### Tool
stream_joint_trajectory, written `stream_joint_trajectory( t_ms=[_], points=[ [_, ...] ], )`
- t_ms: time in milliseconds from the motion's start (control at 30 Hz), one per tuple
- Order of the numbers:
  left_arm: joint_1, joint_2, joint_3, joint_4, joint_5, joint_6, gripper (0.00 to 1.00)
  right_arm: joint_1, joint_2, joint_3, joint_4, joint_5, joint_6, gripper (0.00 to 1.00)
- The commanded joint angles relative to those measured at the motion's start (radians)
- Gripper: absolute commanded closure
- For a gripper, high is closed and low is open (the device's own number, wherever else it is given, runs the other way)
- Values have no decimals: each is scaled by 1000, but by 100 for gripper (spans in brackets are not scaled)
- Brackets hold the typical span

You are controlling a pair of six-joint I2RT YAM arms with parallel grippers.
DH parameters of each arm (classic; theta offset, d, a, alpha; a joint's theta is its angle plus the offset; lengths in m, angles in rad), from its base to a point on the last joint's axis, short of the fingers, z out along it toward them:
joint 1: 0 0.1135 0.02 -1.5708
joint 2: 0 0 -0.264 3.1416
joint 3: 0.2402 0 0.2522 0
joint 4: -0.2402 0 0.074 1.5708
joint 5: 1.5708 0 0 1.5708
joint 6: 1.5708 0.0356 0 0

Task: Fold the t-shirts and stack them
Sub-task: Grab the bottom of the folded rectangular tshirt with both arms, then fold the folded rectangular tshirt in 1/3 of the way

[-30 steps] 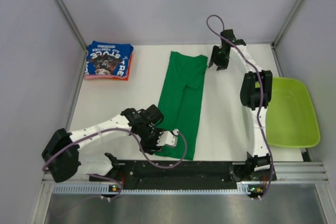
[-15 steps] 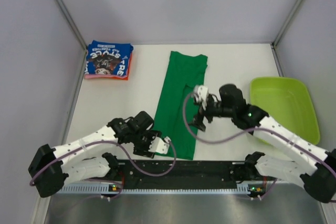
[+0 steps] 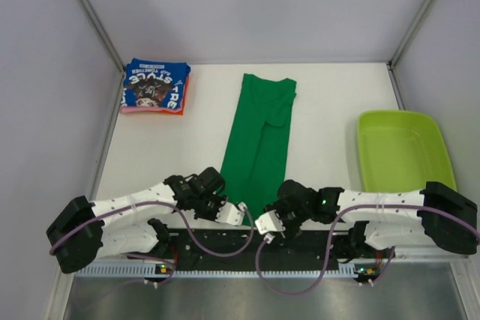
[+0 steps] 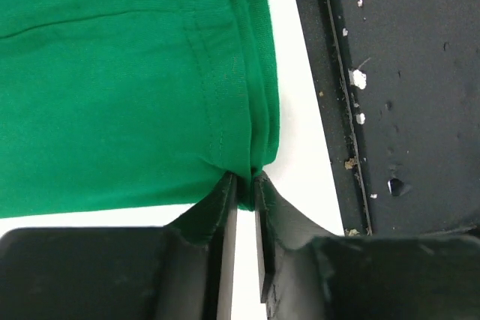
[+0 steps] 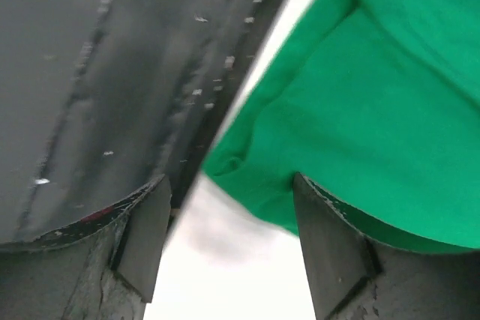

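The green t-shirt (image 3: 262,136) lies folded into a long strip at the centre of the tabletop (image 3: 330,103), running near to far. The left hand (image 4: 245,177) is at the strip's near left corner, fingers pressed almost together and pinching the hem. The right hand (image 5: 231,181) is at the near right corner, fingers spread, with cloth between them. At far left, the folded blue t-shirt (image 3: 154,84) rests on the orange-pink t-shirt (image 3: 182,100).

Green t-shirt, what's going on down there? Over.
Left pincer pinched on near corner of green t-shirt. Right pincer open, straddling the other near corner. Shirt flat, folded lengthwise. Nothing in the way.
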Motion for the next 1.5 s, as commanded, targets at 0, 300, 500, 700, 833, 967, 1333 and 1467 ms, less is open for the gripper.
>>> stream_joint_trajectory(
  t_ms=[0, 300, 500, 700, 833, 967, 1333, 1467],
  points=[
    [-22, 7, 2, -5, 3, -33, 89, 32, 27, -22, 179, 65, -46, 41],
    [-19, -132, 73, -27, -102, -174, 100, 48, -25, 22, 68, 144, -14, 100],
    [78, -48, 259, 19, -159, -240, 100, -122, -94, 97, 116, 158, 91, 100],
    [277, 241, 574, 56, -184, -268, 100, -426, -8, 160, 345, 149, 130, 100],
    [309, 416, 718, 108, -220, -276, 100, -538, 133, 212, 473, 186, 63, 100],
    [340, 607, 878, 104, -276, -297, 100, -612, 265, 291, 495, 203, 23, 100],
    [397, 842, 1082, 85, -276, -328, 100, -698, 440, 384, 559, 126, -38, 100],
    [397, 872, 1100, 95, -297, -325, 100, -707, 495, 426, 558, 132, -54, 100]
  ],
)
